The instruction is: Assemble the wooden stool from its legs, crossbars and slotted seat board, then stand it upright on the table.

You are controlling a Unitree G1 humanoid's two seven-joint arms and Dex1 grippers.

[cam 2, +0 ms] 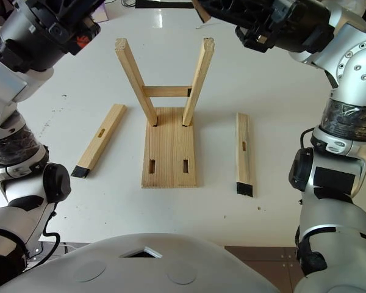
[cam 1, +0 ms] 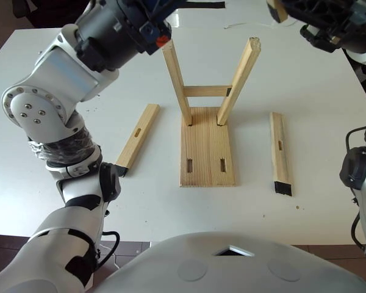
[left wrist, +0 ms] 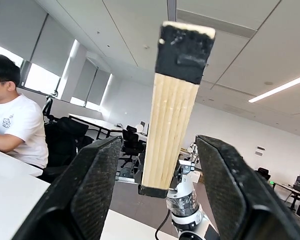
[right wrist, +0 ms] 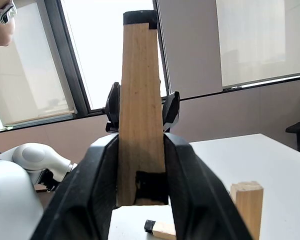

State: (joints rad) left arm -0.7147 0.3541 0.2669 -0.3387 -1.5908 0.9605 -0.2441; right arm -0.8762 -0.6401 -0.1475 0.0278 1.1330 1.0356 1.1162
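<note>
The right gripper [right wrist: 140, 142] is clamping a black-capped wooden bar [right wrist: 140, 75] tight between its pads, holding it high over the far side of the table [cam 1: 329, 110]. The left gripper [left wrist: 157, 141] is standing spread. In its wrist view that bar, or one just like it, is rising between its fingers [left wrist: 97, 185] with a gap on each side. To me this is looking like a hand-over, though I can't be sure.

If it is, the left fingers should be closing squarely on the bar's flat faces before the right lets go. Both hands should be keeping well above the two standing legs [cam 1: 177, 79], which are already seated in the seat board [cam 1: 207, 146] and tied by a crossbar [cam 1: 205, 91]; a knock could be tipping them out. The two near slots [cam 1: 190, 164] are waiting empty, and the loose legs [cam 1: 138, 135] are lying flat on either side of the board.

Both arms are raised, forearms angling inward over the frame, and the left wrist is tilting up toward the ceiling.
</note>
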